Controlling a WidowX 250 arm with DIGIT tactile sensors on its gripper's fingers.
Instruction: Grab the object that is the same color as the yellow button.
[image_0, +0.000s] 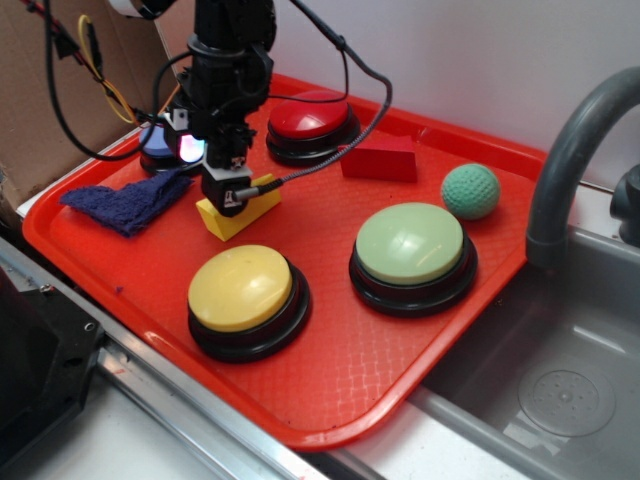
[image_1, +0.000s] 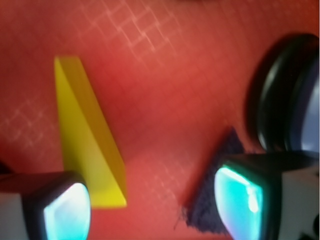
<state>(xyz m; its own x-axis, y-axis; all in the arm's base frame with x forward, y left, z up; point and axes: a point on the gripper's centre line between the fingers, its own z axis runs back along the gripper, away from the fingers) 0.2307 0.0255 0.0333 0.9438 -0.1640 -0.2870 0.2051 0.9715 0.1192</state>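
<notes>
Tray (image_0: 330, 400), red plastic with a crosshatched floor, carries everything here. My gripper (image_1: 152, 205) hangs low over its middle-left part with its fingers (image_1: 65, 207) spread apart, pinching nothing. In the wrist view one finger sits at the yellow wedge (image_1: 87, 145), at its near end, and the other finger is over a corner of the dark blue cloth (image_1: 210, 200); I cannot tell whether the first finger touches the wedge. From the outside view the wedge lies flat on the tray floor, toward the left half, partly hidden under my gripper. The yellow button (image_0: 243, 292) stands near the front edge, just in front of the wedge and apart from it. The pale green button (image_0: 411, 249) stands beside it toward the right edge. The red button (image_0: 310, 120) and the red wedge (image_0: 380, 158) sit along the back edge, the green ball (image_0: 471, 191) near the back right corner.
</notes>
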